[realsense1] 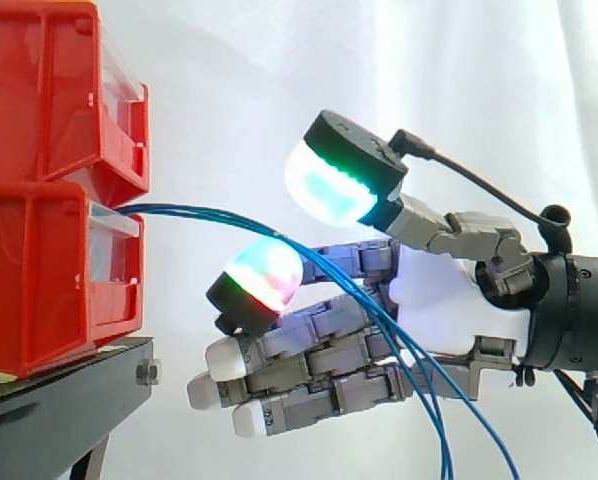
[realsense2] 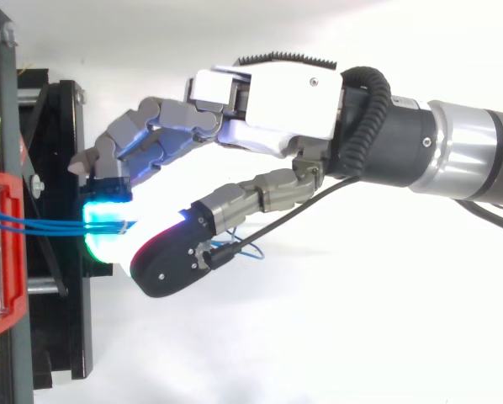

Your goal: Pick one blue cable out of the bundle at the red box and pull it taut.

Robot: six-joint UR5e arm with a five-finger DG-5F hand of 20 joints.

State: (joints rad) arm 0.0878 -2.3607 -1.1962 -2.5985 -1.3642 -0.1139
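thin blue cables [realsense1: 199, 210] curve across hand [realsense1: 441, 288]

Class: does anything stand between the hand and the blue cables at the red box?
Nothing visible does. The blue cables run from the red box straight through the open hand, between thumb and fingers.

Side view: upper bin [realsense1: 49, 90] stacked on lower bin [realsense1: 39, 280], both at the left on the stand [realsense1: 59, 385]. The hand [realsense1: 439, 290] lies right of them, apart. The cables [realsense1: 209, 212] leave the lower bin's front at its top edge and run right, under the upper pad [realsense1: 329, 185] and just over the lower pad [realsense1: 264, 272] — then drop in front of the fingers.
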